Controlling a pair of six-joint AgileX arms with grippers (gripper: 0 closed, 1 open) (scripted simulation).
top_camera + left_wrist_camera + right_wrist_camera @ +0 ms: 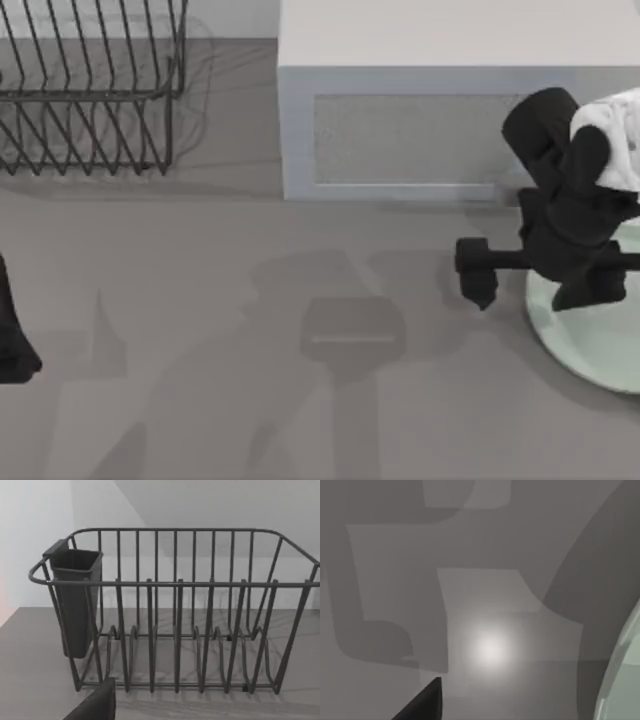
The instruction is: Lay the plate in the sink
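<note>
Two arms share this worktop [200, 400], and the right one is at work. Its hand [535, 275] hangs at about three o'clock in the top view, over the left edge of the plate [600, 345]; one dark finger [478, 272] sits just off the rim above bare worktop and the other stands over the plate, so the fingers are spread wide apart with nothing between them. The pale mint plate lies flat at the right edge, around four o'clock, partly under the arm. In the right wrist view a curved slice of the plate [620, 680] shows beside grey worktop. Just behind the hand, towards one o'clock, stands the grey-white microwave [420, 140]. The black wire dish rack [90, 90] sits at ten o'clock, with a dark cup holder [75, 605] hung on one end. The left arm is parked at nine o'clock; whether its hand [15, 335] is apart or together I cannot tell.
</note>
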